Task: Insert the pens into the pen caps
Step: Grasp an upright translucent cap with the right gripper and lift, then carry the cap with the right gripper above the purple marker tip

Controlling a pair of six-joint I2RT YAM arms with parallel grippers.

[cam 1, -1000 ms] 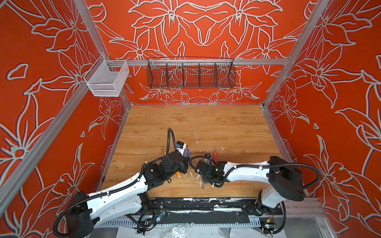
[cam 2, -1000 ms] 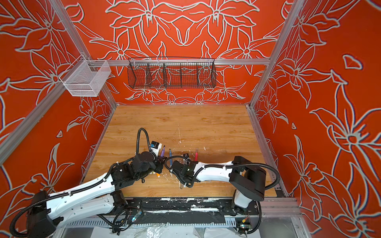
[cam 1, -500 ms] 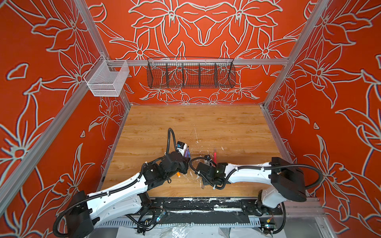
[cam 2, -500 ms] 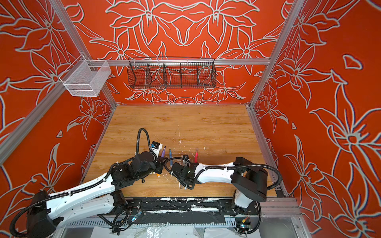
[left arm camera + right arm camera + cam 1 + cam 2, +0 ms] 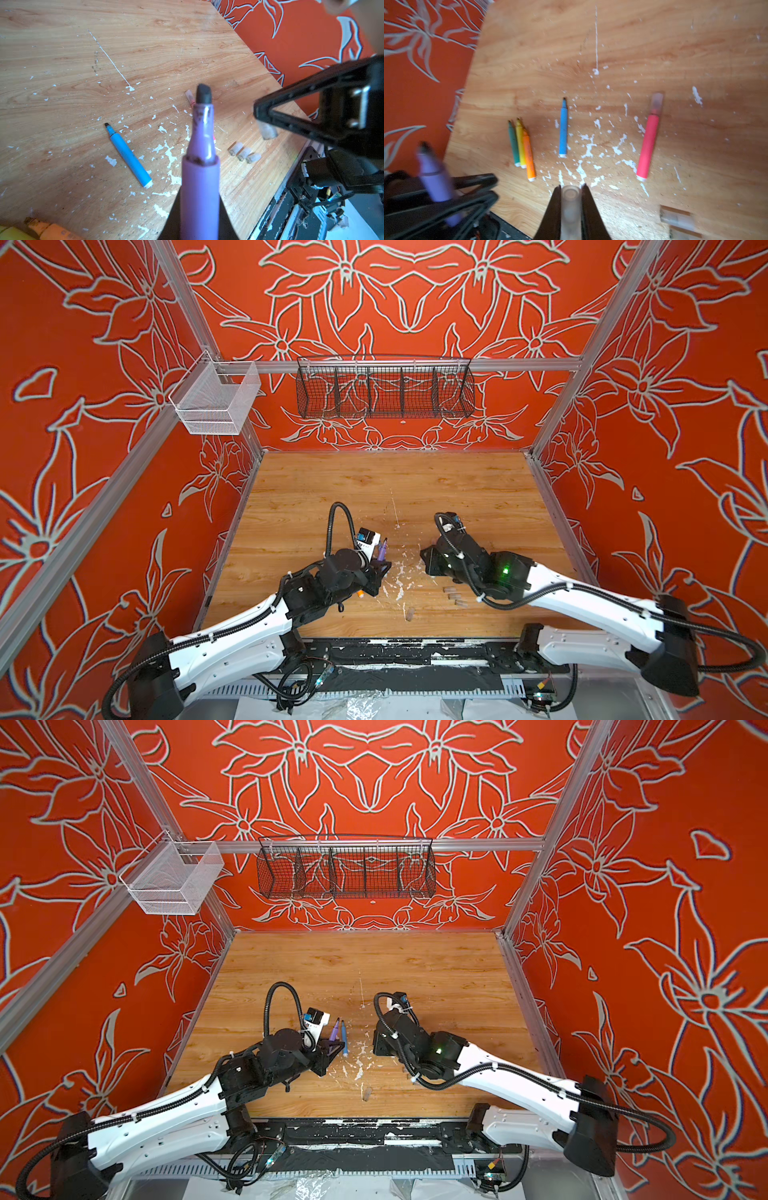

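Left gripper (image 5: 379, 568): clamped on purple pen (image 5: 383, 549), centre frame, tip up-frame;
Right gripper (image 5: 571, 192): pinching cap (image 5: 570, 216) (mouth facing outward);
Relation: those jaws stand right of the pen tip, apart, in both top views

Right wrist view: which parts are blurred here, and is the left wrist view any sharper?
Right wrist view: motion-smeared overall, worst on the purple pen and the loose caps at the edge; the held cap is soft too. Left wrist view: sharper, the blue pen and paint flecks crisp, only the close purple pen slightly soft.
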